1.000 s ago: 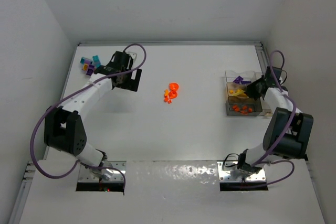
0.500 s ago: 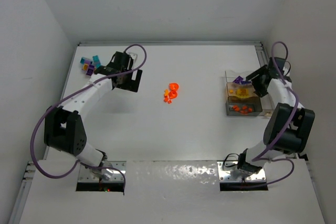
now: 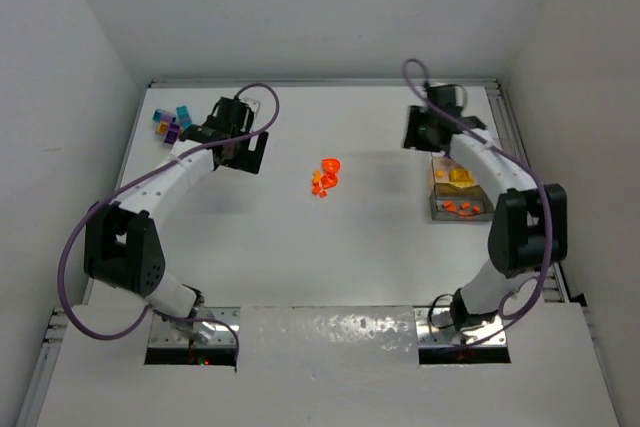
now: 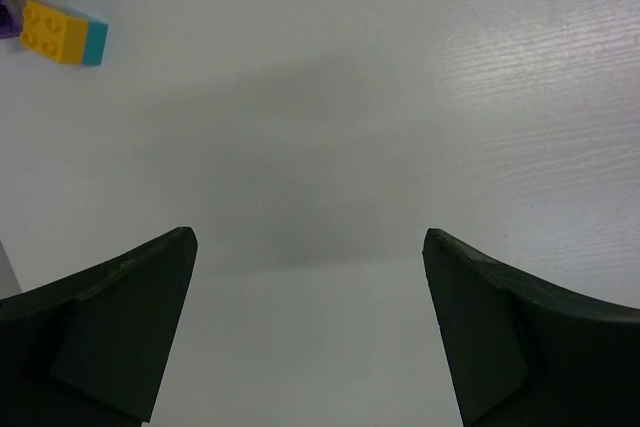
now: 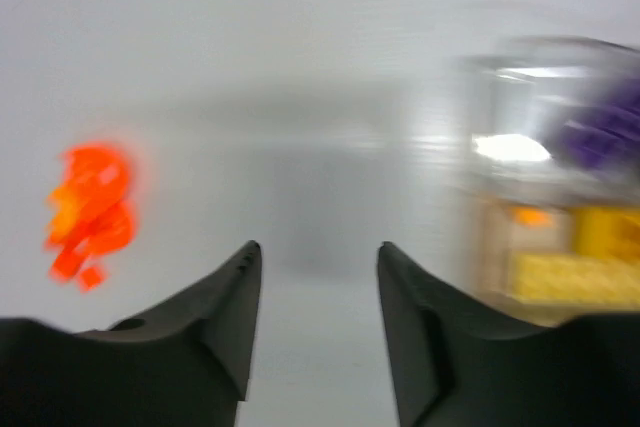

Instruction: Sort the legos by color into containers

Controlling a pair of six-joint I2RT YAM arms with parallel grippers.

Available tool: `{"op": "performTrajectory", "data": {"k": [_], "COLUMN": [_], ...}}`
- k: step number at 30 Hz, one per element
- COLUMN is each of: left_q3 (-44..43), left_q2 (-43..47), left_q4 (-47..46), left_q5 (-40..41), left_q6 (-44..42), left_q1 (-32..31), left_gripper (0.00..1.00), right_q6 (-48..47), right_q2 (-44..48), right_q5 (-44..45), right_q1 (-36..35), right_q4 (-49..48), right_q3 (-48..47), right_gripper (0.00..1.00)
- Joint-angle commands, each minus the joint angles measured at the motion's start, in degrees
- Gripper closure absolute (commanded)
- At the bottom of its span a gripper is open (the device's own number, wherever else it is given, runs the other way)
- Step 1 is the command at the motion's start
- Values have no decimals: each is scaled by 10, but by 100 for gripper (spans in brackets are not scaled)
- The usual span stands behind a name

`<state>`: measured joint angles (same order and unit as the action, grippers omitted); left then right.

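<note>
Left gripper (image 4: 308, 234), right gripper (image 5: 318, 247): both agape. One orange legos pile (image 3: 325, 176).

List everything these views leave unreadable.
- Right wrist view: motion blur smears the orange legos and the containers; shapes and counts unreadable.
- Top view: the right arm covers the containers' far compartment.
- Left wrist view: the frame corner cuts off the legos beyond the yellow-and-teal brick.
- Top view: the orange legos are too small to count.
</note>
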<state>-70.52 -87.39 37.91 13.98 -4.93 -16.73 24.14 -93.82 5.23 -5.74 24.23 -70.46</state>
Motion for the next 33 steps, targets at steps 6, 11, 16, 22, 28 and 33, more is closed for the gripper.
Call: {"op": "performTrajectory", "data": {"k": [6,11,16,22,28,33], "left_q3": [-20,-14,-4,-1,-1,-1], "left_q2": [8,18,21,19,14,15], "left_q4": [-10,-11,-15,-19,-21,-18], "left_q5": [42,51,50,46,44,47], "left_q6": [-17,-22,-24,-23,-21,-23], "left_q1": [0,0,0,0,1,0], "left_gripper": [6,6,6,6,6,6], "right_q6": [-140,-142,-135,-128,-120,-118], "right_q2": [-150,-279,-317,-344,-373,-392], "right_q5": [-49,-52,-6,-22,-13,-9], "right_q1": [-221,-249,-253,-254,-253,-253], "right_q4": [-8,49,15,27,30,31], "right_q3": [-156,-293,-310,-319,-323,-347], "right_gripper": [1,2,28,30,30,36]}}
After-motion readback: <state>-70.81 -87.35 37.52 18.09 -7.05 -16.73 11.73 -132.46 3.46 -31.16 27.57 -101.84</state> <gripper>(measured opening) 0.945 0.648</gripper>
